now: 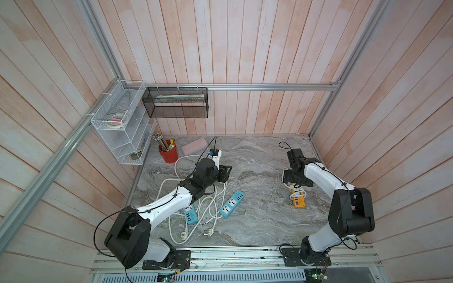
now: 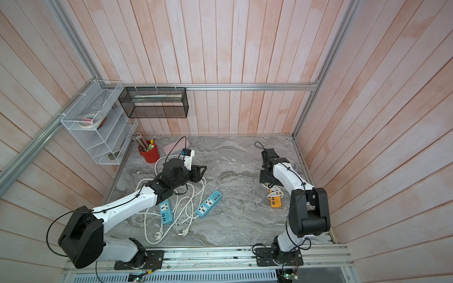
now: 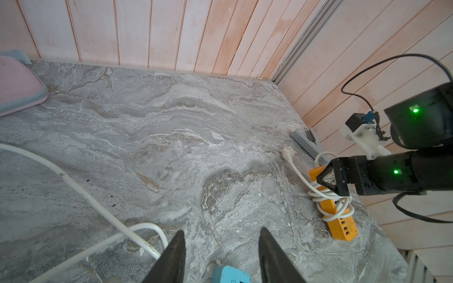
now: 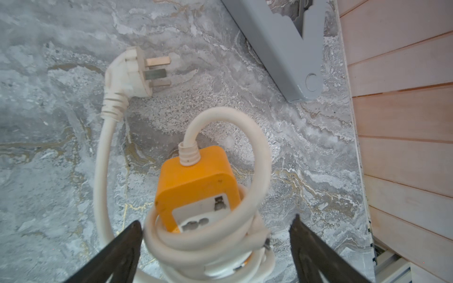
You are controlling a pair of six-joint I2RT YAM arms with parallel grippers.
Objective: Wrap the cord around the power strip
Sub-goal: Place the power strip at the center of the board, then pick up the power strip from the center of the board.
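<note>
Hovering my right pincer (image 4: 217, 220) over the orange power strip (image 4: 196, 181), jaws spread wide, one finger on either side of it. The wall-side finger stands clear; the other sits just beside the coil. Socket face carries a small dark mark, too blurred to read. White cord (image 4: 257, 152) arches out of the strip's end and loops several times around its body. Plug (image 4: 127, 73) lies free on the marble table (image 4: 49, 159). Strip rests near the table's right edge. My left pincer (image 3: 221, 230) hangs well apart, jaws partway open on nothing, a blue power strip (image 3: 231, 274) below it.
</note>
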